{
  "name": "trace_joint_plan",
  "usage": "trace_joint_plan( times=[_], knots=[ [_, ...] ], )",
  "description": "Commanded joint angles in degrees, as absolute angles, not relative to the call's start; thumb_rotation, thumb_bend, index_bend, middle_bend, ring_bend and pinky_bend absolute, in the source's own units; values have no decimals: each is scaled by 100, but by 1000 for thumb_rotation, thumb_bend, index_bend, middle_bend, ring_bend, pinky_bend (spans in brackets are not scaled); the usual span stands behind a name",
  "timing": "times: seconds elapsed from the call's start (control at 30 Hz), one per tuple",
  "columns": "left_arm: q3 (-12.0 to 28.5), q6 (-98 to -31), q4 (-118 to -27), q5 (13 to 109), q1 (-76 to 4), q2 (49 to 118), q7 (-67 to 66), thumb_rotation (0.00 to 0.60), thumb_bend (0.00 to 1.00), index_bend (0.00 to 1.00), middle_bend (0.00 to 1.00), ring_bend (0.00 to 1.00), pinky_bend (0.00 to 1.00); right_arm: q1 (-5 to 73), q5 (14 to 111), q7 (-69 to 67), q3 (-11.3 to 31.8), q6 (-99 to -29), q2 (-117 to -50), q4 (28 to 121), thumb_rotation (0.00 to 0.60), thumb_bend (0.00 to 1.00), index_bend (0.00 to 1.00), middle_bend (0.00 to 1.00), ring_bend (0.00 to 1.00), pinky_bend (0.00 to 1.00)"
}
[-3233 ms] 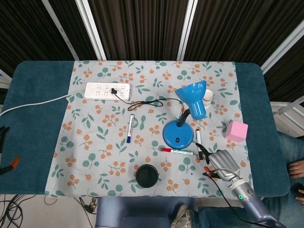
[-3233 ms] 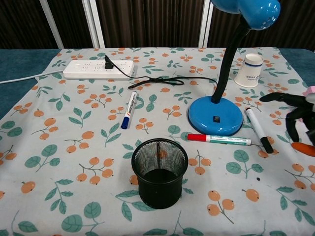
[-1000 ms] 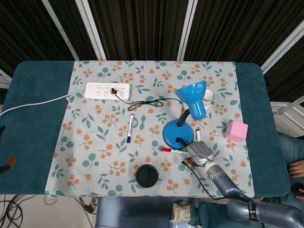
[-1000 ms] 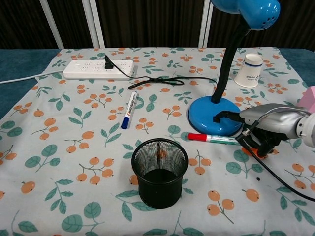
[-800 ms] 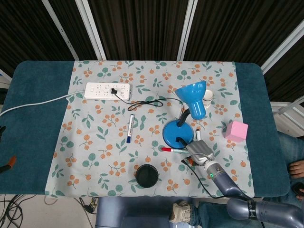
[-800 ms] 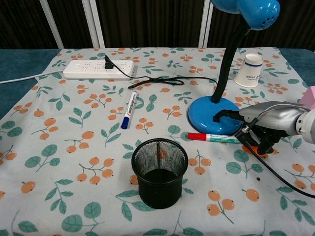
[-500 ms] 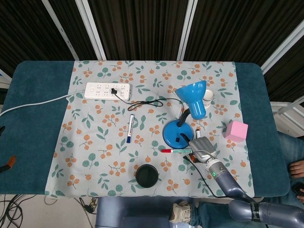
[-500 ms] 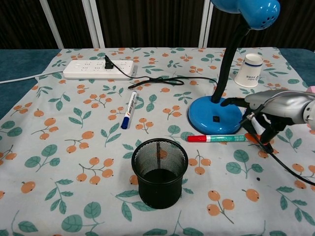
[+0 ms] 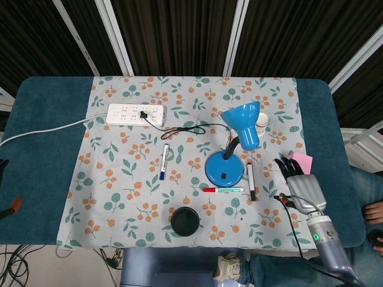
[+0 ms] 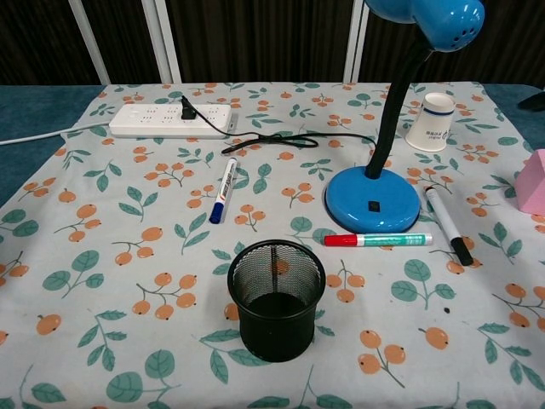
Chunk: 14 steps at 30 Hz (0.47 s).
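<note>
My right hand (image 9: 302, 186) hovers over the cloth's right edge, fingers spread and holding nothing, fingertips just below a pink block (image 9: 304, 160). The chest view shows only a dark fingertip of this hand. A black-capped white marker (image 9: 251, 181) (image 10: 447, 225) lies left of the hand. A red-capped green marker (image 9: 222, 189) (image 10: 379, 240) lies in front of the blue desk lamp (image 9: 222, 169) (image 10: 373, 198). A black mesh pen cup (image 9: 185, 220) (image 10: 276, 296) stands near the front edge. Only a dark sliver of my left hand (image 9: 2, 165) shows at the far left edge.
A blue marker (image 9: 164, 161) (image 10: 222, 189) lies mid-cloth. A white power strip (image 9: 135, 114) (image 10: 170, 120) with the lamp's black cord plugged in sits at the back left. A paper cup (image 9: 261, 123) (image 10: 430, 121) stands behind the lamp. The pink block (image 10: 535, 182) sits at the right edge.
My right hand has drawn back to the right from the markers by the lamp base to beside the pink block. The red-capped marker has turned slightly; the black-capped marker is uncovered.
</note>
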<state>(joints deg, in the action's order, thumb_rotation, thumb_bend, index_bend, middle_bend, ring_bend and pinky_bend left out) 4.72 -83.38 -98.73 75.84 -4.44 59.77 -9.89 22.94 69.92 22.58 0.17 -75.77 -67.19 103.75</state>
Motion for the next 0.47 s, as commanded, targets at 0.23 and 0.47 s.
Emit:
trace_joint_plan(
  times=[0.23, 0.47],
  knots=[
    [422, -8327, -9916, 7641, -468, 6046, -1188, 600, 279, 56, 49, 0, 79, 1002, 8059, 800, -504, -9072, -6744, 9097, 600, 315, 0, 0, 11, 0],
    [394, -8289, -9945, 7653, -491, 6080, -1296, 600, 279, 52, 49, 0, 79, 877, 8119, 622, -318, -9242, -6734, 8788, 600, 313, 0, 0, 7, 0]
  ],
)
